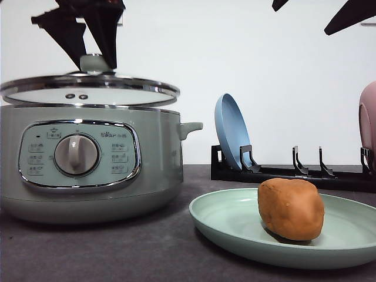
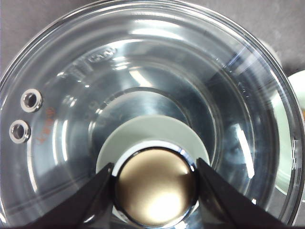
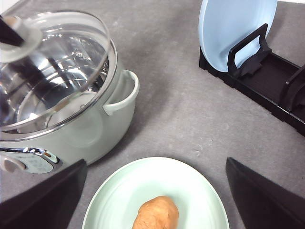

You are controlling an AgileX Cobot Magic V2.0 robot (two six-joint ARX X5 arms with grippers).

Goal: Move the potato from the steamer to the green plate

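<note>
The orange-brown potato (image 1: 291, 210) (image 3: 156, 213) lies on the green plate (image 1: 229, 223) (image 3: 190, 186) at the front right of the table. The sage-green steamer (image 1: 158, 170) (image 3: 90, 138) stands at the left. Its glass lid (image 1: 88, 88) (image 2: 143, 71) (image 3: 47, 71) hangs slightly tilted just above the pot rim. My left gripper (image 1: 96, 61) (image 2: 154, 164) is shut on the lid knob (image 1: 94, 63) (image 2: 155, 186). Through the glass the pot looks bare inside. My right gripper (image 1: 299, 22) (image 3: 155, 164) is open, high above the plate, holding nothing.
A black dish rack (image 1: 294, 173) (image 3: 267, 81) stands behind the green plate. A blue plate (image 1: 230, 132) (image 3: 233, 28) stands upright in its left slot and a pink plate (image 1: 368, 117) at its right end. The steamer's side handle (image 3: 121, 93) points toward the rack.
</note>
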